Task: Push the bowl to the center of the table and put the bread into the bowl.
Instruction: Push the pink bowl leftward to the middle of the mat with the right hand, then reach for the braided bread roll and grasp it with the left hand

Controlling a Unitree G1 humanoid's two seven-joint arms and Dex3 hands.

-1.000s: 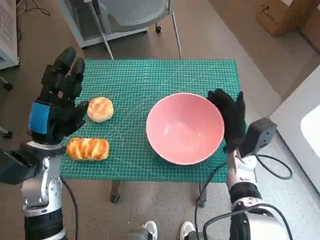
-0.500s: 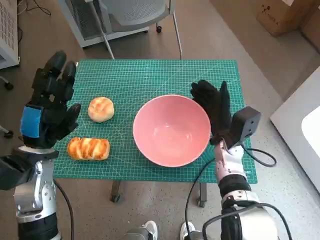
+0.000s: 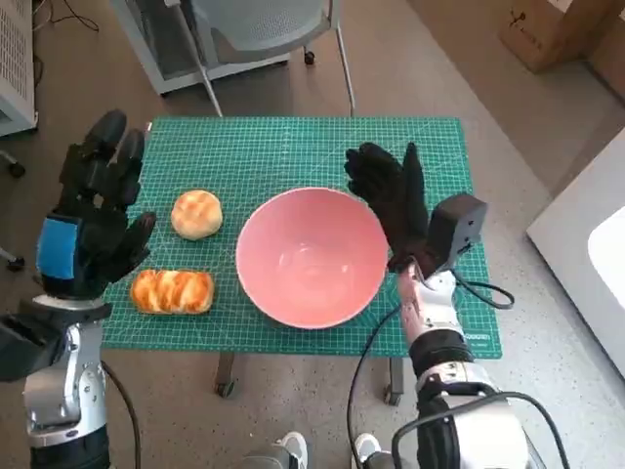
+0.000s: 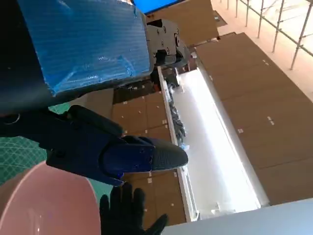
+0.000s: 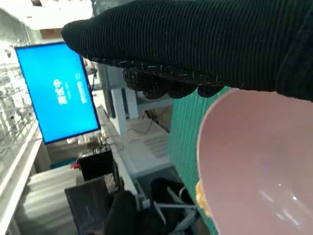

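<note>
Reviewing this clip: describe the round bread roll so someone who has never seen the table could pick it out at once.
Start at the green cutting mat covering the table, then find the pink bowl near its middle. The round bread roll lies on the mat to the bowl's left. Unlike the long, ridged, glazed loaf nearer the robot, it is a golden-topped, criss-crossed dome.

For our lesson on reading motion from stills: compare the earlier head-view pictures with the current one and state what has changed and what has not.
The pink bowl has slid toward the robot's left, nearer the table's middle, with the gloved right hand moving along against its rim. The left hand has drawn slightly away from the breads, open above the table edge. The round bun and the braided loaf lie where they were on the green mat.
</note>
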